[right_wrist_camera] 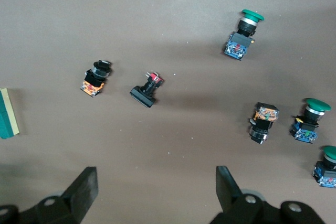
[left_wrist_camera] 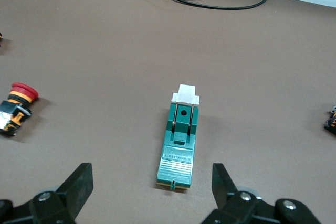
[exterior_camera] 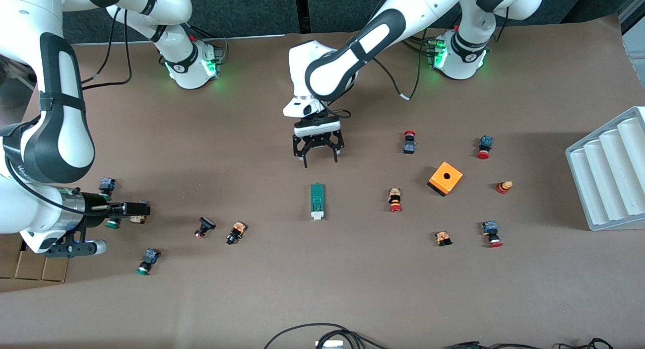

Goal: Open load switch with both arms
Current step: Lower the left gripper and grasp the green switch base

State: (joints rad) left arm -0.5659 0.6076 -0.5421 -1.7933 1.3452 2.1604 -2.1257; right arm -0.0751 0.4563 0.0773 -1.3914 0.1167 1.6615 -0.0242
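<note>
Starting at the right arm's end of the table: the right gripper (exterior_camera: 135, 208) hangs high over a cluster of small push buttons (right_wrist_camera: 315, 129), jaws spread fully apart and holding nothing. It is well apart from the work. Between it and the centre lie two more loose buttons, a black one (exterior_camera: 204, 226) and an orange-bodied one (exterior_camera: 236, 232).

At mid-table the load switch (exterior_camera: 317, 201) lies flat, its long axis running toward the front camera, with the white sliding piece (left_wrist_camera: 186, 94) at the end nearer that camera. The left gripper (exterior_camera: 319, 150) hovers over bare table just short of the switch's green end, jaws wide open and empty; in its wrist view the switch sits squarely between the two fingers (left_wrist_camera: 79, 184).

Toward the left arm's end stand an orange cube (exterior_camera: 445, 178), further buttons and a grey ribbed tray (exterior_camera: 609, 172).

Risks, as judged:
- The switch is unsecured. If one gripper pulls the slider before the other has the body clamped, the whole block likely slides or pivots.
- The right arm's reach crosses the loose buttons; a low path could scatter them or knock one against the switch.
- The block is narrow; a descent slightly off-centre may tip it onto its side.
- Both grippers converging on one small part risks finger contact.
</note>
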